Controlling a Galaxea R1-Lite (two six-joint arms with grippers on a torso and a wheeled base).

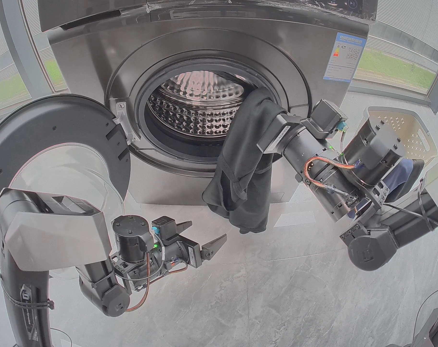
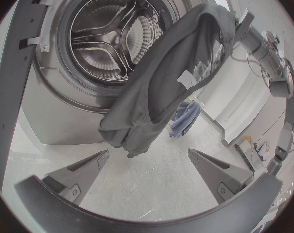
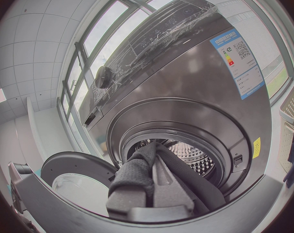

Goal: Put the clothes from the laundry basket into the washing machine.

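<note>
Grey floor tiles (image 1: 277,295) front the washer (image 1: 296,49), its door (image 1: 60,136) swung wide.

Head view: right claw (image 1: 272,131) grips a dark garment (image 1: 243,169) at the drum (image 1: 199,102) rim, most of it hanging outside. The basket (image 1: 411,131) sits half hidden behind that arm.

Left wrist view: left claw (image 2: 147,156) gapes empty, low, out of the way.

Right wrist view: the garment hides how the jaws close.

Garment (image 1: 243,169) black; washing machine (image 1: 84,59) dark grey, its drum (image 1: 195,107) silver and dimpled; laundry basket (image 1: 407,126) beige, perforated; cloth (image 1: 402,174) blue.

place: laundry room | washing machine (image 1: 84,59), laundry basket (image 1: 403,121) (tiled floor (image 1: 277,290))
</note>
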